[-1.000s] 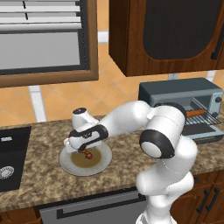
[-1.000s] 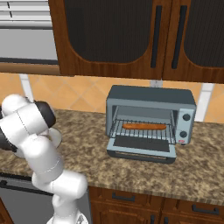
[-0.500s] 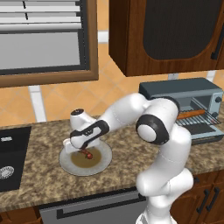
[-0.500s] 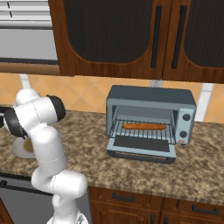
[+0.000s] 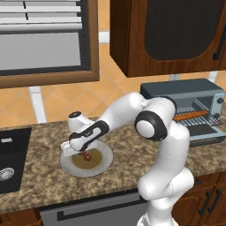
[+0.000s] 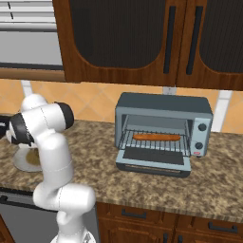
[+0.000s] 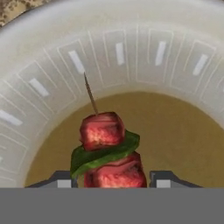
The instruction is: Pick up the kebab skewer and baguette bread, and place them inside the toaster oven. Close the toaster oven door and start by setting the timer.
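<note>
The kebab skewer [image 7: 103, 131], red meat chunks with a green leaf on a thin stick, lies on a white plate [image 7: 131, 52] with a brown centre. My gripper [image 7: 113, 181] reaches down over it, and its two fingertips press against the lowest meat chunk from both sides. From the left base view the gripper [image 5: 84, 152] hangs over the plate [image 5: 70, 165] with the skewer [image 5: 87, 155] under it. The baguette bread [image 6: 156, 137] rests on the wire rack inside the toaster oven [image 6: 163, 104]. The toaster oven door [image 6: 154, 161] is folded down flat.
A black sink [image 5: 9, 154] lies left of the plate in the counter. Dark wooden cabinets [image 6: 128, 42] hang above the oven. The oven's knobs [image 6: 203, 137] sit on its right side. Granite counter [image 6: 95, 156] lies between plate and oven.
The fingers have closed in from wide open onto the skewer's meat. The hand has dropped slightly lower over the plate.
</note>
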